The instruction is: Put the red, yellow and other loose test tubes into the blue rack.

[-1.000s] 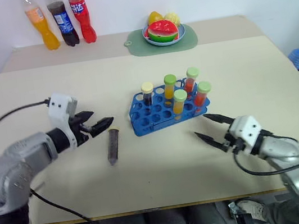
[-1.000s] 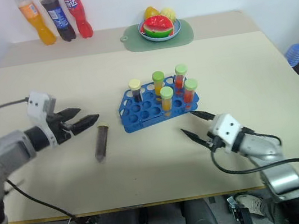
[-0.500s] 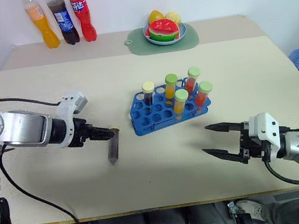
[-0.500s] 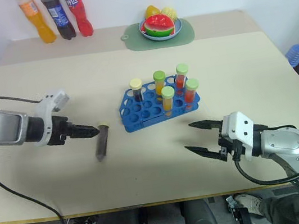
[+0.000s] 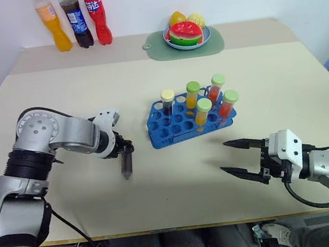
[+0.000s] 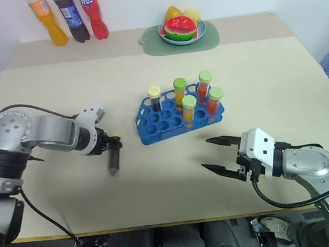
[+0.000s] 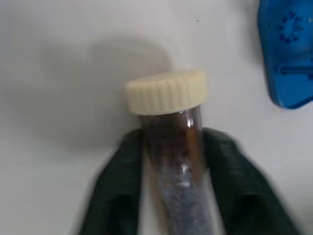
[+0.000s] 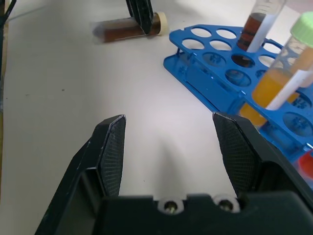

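One dark brown tube [image 5: 126, 164] with a pale yellow cap lies on the table [image 5: 55, 103] left of centre in the head views, just left of the blue rack [image 5: 180, 126]. The left gripper [image 5: 125, 150] pinches it near the cap between its fingers [image 7: 120, 191]. Five capped tubes [image 5: 203, 111] stand upright in the rack. At lower right, the right gripper [image 5: 240, 156] hovers with fingers spread, holding nothing.

Beige table [image 5: 284, 86], blue rack [image 5: 171, 128], brown tube [image 5: 126, 164], bottles [image 5: 77, 26], green mat [image 5: 187, 47]
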Controlling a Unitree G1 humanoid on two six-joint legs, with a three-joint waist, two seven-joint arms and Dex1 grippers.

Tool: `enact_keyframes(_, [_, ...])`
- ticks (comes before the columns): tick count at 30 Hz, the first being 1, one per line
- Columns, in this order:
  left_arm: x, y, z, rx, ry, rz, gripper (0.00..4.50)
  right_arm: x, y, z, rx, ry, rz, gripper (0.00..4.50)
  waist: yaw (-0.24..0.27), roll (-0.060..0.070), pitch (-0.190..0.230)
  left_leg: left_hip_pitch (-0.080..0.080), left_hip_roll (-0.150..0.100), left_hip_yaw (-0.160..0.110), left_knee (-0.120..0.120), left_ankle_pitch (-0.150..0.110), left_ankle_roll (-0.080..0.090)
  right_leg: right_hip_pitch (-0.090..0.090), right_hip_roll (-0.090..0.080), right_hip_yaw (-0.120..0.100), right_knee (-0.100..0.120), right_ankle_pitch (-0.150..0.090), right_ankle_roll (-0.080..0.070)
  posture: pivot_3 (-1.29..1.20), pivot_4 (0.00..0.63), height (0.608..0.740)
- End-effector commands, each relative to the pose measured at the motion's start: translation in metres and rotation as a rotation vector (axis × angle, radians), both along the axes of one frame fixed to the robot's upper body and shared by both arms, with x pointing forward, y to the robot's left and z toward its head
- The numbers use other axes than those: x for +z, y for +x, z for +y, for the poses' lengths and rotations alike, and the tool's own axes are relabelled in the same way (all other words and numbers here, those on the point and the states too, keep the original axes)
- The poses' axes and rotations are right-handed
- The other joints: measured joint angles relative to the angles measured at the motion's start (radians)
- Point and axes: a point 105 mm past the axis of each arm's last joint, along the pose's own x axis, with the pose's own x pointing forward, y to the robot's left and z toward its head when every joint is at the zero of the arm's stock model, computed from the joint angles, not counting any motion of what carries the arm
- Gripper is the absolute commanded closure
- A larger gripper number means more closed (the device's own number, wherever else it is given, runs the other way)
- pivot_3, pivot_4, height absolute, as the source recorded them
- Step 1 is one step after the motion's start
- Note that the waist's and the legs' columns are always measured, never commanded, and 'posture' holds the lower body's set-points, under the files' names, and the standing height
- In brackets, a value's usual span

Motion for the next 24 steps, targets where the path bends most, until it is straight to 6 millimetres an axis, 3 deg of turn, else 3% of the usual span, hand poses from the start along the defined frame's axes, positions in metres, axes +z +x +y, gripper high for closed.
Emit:
enact_keyframes(1, [-0.001, -0.001, 0.004, 0.012, -0.016, 0.010, 3.71, 0.010, -0.001, 0.000, -0.012, 0.010, -0.056, 1.34, -0.001, 0.000, 0.000, 0.000, 0.000, 0.000, 0.000, 0.000, 0.000, 0.000, 0.000, 0.000, 0.000, 0.000, 0.000, 0.00, 0.150, 0.740])
enact_keyframes(4, [0.014, -0.004, 0.002, -0.029, -0.116, -0.037, 3.71, 0.010, 0.001, 0.002, -0.025, 0.021, -0.062, 1.34, -0.004, 0.000, 0.000, 0.000, 0.000, 0.000, 0.000, 0.000, 0.000, 0.000, 0.001, 0.000, 0.000, 0.000, 0.000, 0.00, 0.150, 0.740])
enact_keyframes(6, [0.038, -0.006, 0.001, -0.054, -0.202, -0.174, 3.71, 0.009, 0.004, 0.002, -0.037, 0.033, -0.067, 1.34, -0.009, -0.001, 0.001, -0.001, 0.000, 0.000, 0.000, 0.000, 0.000, -0.002, 0.001, 0.000, 0.000, 0.000, 0.000, 0.00, 0.150, 0.740])
enact_keyframes(10, [0.082, -0.032, -0.017, -0.302, -0.588, -0.338, 3.71, 0.007, 0.008, 0.004, -0.059, 0.051, -0.074, 1.34, -0.006, -0.001, 0.001, -0.002, 0.001, 0.000, -0.001, 0.001, -0.003, -0.003, 0.001, -0.001, 0.000, 0.000, 0.000, 0.00, 0.150, 0.740])
enact_keyframes(13, [0.093, -0.032, -0.019, -0.390, -0.622, -0.489, 3.71, 0.008, 0.013, 0.002, -0.107, 0.077, -0.089, 1.34, -0.001, -0.001, 0.001, -0.002, 0.001, 0.001, -0.001, 0.002, -0.003, -0.002, 0.001, -0.001, 0.000, 0.000, -0.001, 0.00, 0.150, 0.740])
enact_keyframes(16, [0.114, -0.027, -0.032, -0.528, -0.659, -0.772, 3.71, 0.010, 0.016, 0.003, -0.166, 0.118, -0.108, 1.34, -0.001, -0.001, 0.001, -0.002, 0.000, 0.001, -0.001, 0.001, -0.003, -0.002, 0.000, -0.001, -0.001, 0.000, -0.001, 0.00, 0.150, 0.740])
enact_keyframes(20, [0.118, -0.020, -0.047, -0.682, -0.622, -1.037, 3.71, 0.009, 0.016, 0.002, -0.209, 0.130, -0.121, 1.34, -0.002, 0.000, 0.001, -0.002, 0.001, 0.001, -0.001, 0.001, -0.003, -0.002, 0.000, -0.001, -0.002, 0.000, -0.001, 0.00, 0.150, 0.740])
enact_keyframes(24, [0.113, -0.012, -0.068, -0.778, -0.670, -1.106, 3.71, 0.006, 0.017, -0.003, -0.263, 0.123, -0.139, 1.34, -0.002, -0.001, 0.001, -0.003, 0.001, 0.001, -0.001, 0.001, -0.002, -0.002, 0.001, -0.001, -0.002, 0.000, -0.001, 0.00, 0.150, 0.740])
